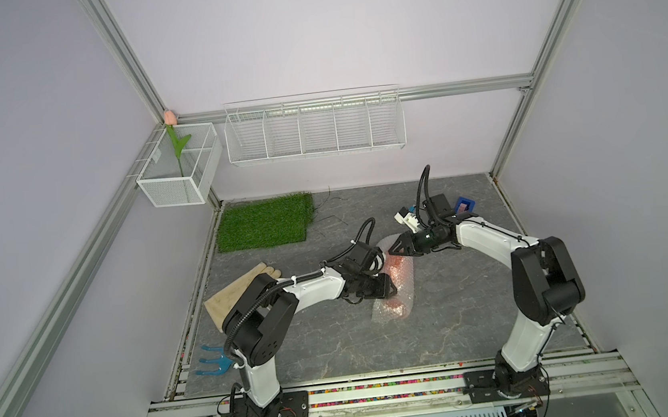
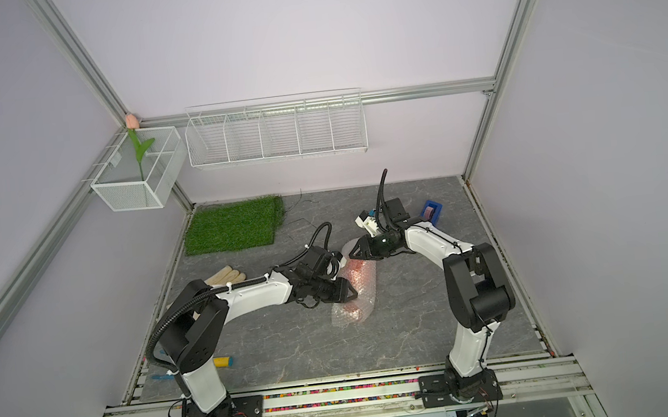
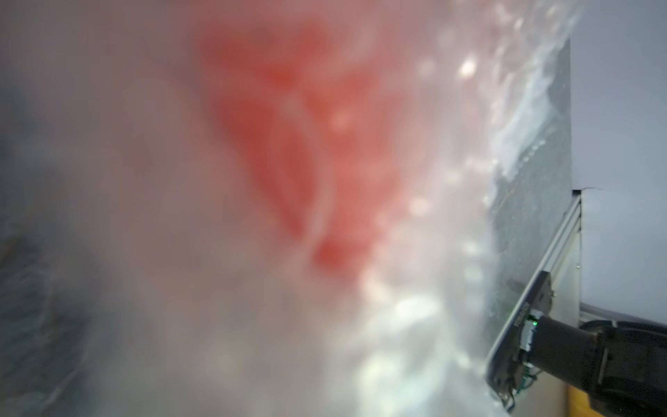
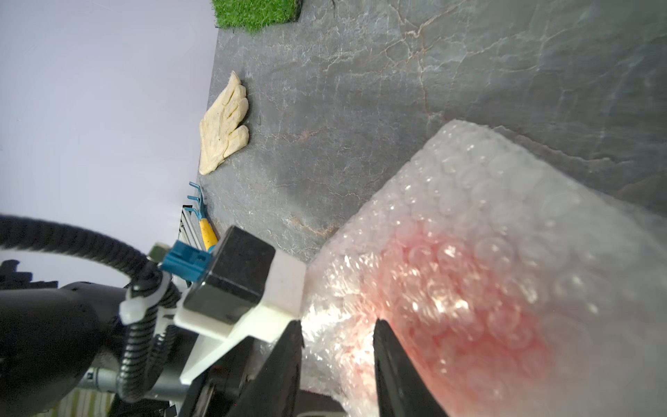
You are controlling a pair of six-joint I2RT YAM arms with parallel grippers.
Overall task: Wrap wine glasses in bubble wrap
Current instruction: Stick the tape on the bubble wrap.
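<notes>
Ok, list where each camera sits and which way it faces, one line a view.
Both top views: high behind the arm bases, looking down on the table; both arms whole, left gripper and right gripper at the bubble wrap.
Left wrist: pressed against the wrap, blurred, goblet red through it; right arm's base at the edge.
Right wrist: along its own fingers onto the wrap; left arm's wrist camera shows.
Shared: the wrapped goblet, in all.

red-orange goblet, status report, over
Left gripper beside the clear bubble wrap roll, right gripper astride its far end; grips unclear. Red-orange plastic goblet rolled inside, lying on the table. Nothing else touches it.
</notes>
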